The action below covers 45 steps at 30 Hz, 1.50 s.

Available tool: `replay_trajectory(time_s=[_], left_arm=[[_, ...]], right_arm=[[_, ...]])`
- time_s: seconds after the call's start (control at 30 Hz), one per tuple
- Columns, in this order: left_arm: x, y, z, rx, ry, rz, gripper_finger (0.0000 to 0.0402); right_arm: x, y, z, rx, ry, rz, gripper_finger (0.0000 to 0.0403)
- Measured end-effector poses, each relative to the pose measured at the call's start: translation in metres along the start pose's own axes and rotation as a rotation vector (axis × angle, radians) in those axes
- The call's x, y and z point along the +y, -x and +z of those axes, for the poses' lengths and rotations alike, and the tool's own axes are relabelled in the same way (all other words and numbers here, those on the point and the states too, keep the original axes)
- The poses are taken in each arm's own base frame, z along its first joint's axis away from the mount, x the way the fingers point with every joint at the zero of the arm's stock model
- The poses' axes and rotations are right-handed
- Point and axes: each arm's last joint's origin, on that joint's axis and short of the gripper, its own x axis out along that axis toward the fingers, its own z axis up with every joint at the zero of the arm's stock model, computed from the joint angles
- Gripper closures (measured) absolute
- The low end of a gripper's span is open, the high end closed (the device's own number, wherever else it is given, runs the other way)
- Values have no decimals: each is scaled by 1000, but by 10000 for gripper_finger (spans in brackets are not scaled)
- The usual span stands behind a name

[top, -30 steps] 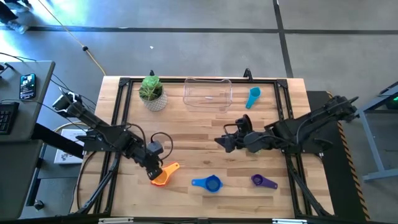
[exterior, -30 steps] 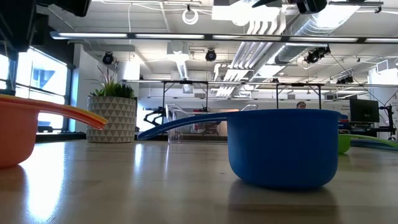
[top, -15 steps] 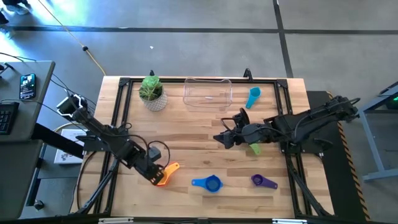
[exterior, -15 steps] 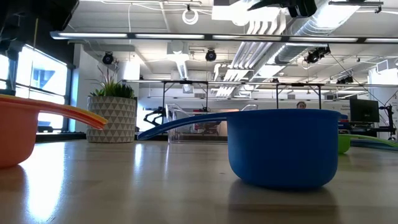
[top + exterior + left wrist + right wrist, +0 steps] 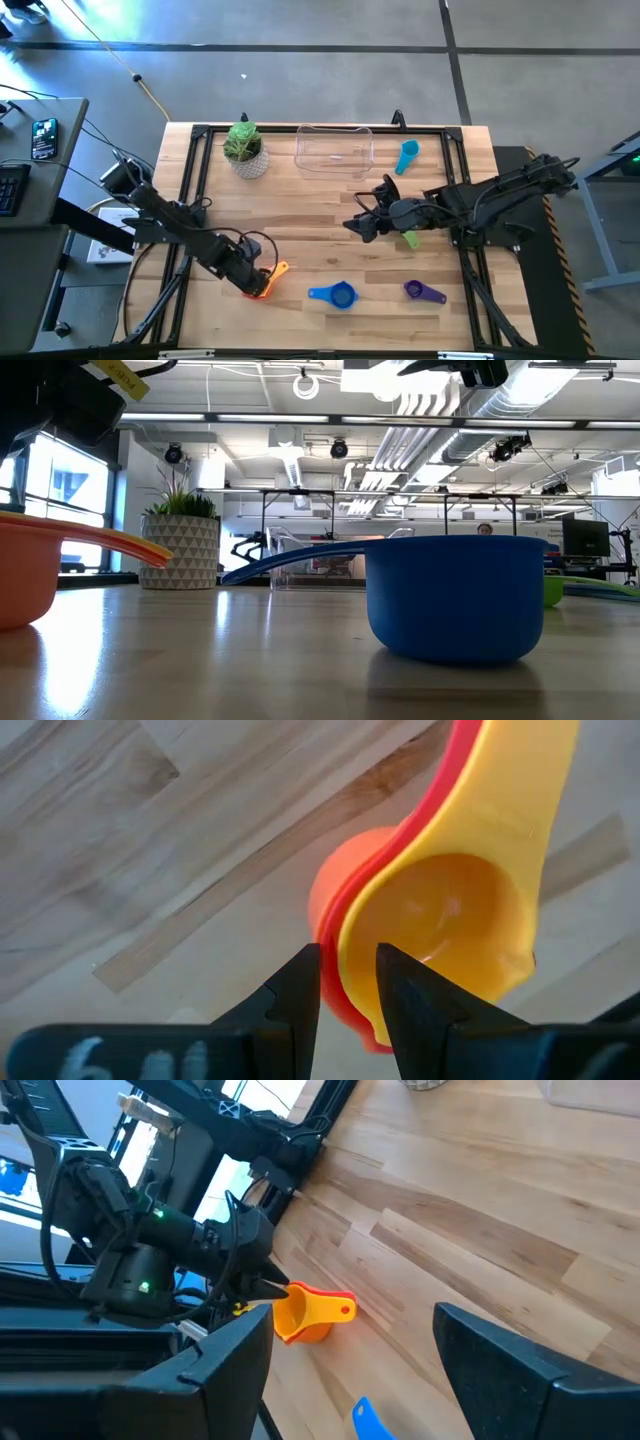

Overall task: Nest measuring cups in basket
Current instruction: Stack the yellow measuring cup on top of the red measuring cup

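The table (image 5: 300,215) is showing a pale wood top of joined planks, smooth and slightly shining in the low view. The blue cup (image 5: 455,598) is looking like smooth plastic with a soft gloss. The yellow cup (image 5: 470,920) and the orange cup (image 5: 335,890) under it are looking like glossy plastic too. The basket (image 5: 334,150) is showing clear, shiny plastic. The pot (image 5: 185,550) is having a matt whitish surface with a triangle pattern. The fingers (image 5: 295,995) are looking like matt black plastic.

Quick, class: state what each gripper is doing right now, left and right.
Left gripper: part open, holding nothing, coming down over the rims of the nested yellow measuring cup and red measuring cup.
Right gripper: open, holding nothing, above mid-table.
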Motion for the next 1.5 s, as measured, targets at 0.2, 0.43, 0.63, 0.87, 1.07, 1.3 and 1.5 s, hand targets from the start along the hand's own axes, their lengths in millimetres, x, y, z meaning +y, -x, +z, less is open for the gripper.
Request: replay_trajectory(time_s=[0.2,0.43,0.63,0.87,1.07,1.3,1.5], left_arm=[[0,-3,0,0,17,11,312],[0,-3,0,0,35,11,312],[0,-3,1,-23,35,10,312],[0,-2,1,-24,25,10,312],[3,5,1,-26,18,5,312],[-1,9,-2,-22,25,-58,312],[-2,8,-3,-41,23,-63,312]], right_arm=[[0,0,0,8,20,3,137],[0,0,0,9,33,3,137],[0,0,0,9,36,2,137],[0,0,0,10,50,3,137],[0,0,0,10,50,3,137],[0,0,-1,10,51,2,137],[0,0,-1,10,51,2,137]])
